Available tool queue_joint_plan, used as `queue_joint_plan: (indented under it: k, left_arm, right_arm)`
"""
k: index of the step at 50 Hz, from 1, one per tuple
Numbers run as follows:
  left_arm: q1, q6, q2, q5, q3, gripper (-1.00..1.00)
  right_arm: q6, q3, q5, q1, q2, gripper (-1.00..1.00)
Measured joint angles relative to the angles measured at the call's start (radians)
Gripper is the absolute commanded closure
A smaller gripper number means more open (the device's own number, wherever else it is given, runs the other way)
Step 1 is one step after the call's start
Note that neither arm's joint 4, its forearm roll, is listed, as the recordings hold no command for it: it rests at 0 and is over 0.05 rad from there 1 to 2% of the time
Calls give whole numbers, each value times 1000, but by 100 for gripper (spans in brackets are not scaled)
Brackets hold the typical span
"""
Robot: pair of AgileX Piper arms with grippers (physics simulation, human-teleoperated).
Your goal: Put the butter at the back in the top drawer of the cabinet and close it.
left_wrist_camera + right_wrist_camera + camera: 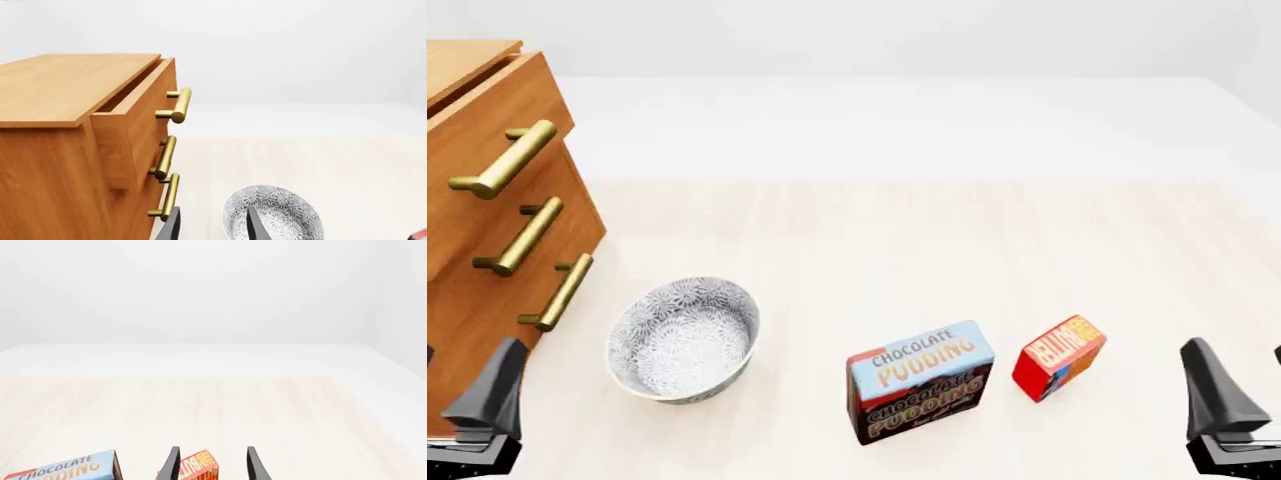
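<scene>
Right of the cabinet [487, 200], whose top drawer [137, 117] stood ajar, we judged our empty, wide-jawed right gripper [210, 465] should grasp the butter [1060, 357] next; the left gripper [213, 225] gaped empty too.

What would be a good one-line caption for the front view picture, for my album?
Open top drawer, patterned bowl, pudding box and red butter wait between two idle arms.

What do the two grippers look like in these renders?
The left gripper and right gripper look alike: dark grey to black, with flat, angular fingers tapering to narrow tips, above a blocky dark base. No cables or markings are visible.
</scene>
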Motion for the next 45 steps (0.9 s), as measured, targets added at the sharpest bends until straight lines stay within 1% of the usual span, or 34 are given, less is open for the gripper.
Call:
queue_joint_plan:
  k: [31,45]
  left_arm:
    - [2,13,7,5,0,-100]
    - [9,65,2,-2,0,-100]
  right_arm:
    - [0,0,0,0,0,-100]
    - [0,0,0,0,0,-100]
